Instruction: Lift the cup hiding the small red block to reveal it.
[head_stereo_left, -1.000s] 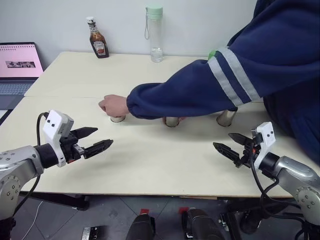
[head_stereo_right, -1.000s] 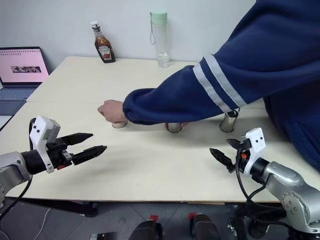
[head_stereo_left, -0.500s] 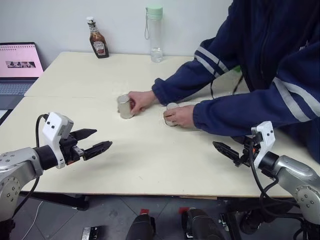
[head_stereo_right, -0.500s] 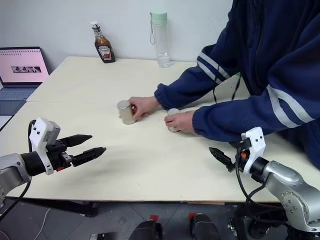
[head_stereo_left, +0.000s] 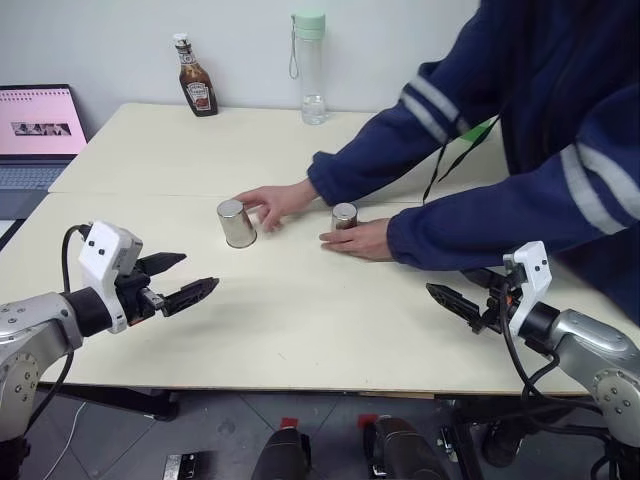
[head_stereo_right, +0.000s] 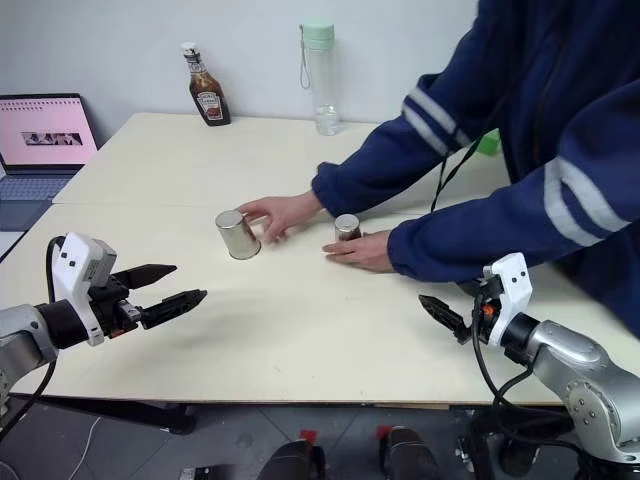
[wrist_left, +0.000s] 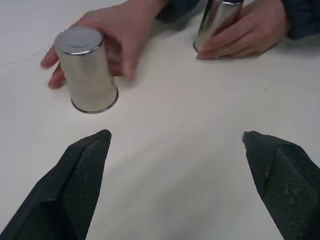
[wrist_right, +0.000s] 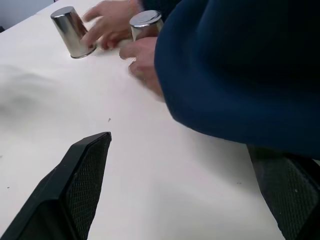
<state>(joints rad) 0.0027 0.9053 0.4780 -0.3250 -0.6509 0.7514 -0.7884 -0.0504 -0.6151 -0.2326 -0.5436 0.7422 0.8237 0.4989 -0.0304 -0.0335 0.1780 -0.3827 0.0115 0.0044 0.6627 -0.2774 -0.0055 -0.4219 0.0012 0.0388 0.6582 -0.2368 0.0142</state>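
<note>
Slid leftward by a hand (head_stereo_left: 278, 203), one cup (head_stereo_left: 236, 223) stands inverted.

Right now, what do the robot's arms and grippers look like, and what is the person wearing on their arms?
Each robot arm is shiny silver-grey metal with black cables looping along it. A white boxy block sits at each wrist. The left gripper and right gripper each have two black pointed fingers with a dotted grip texture on the inner faces. The person's sleeves are dark navy with light grey stripes.
</note>
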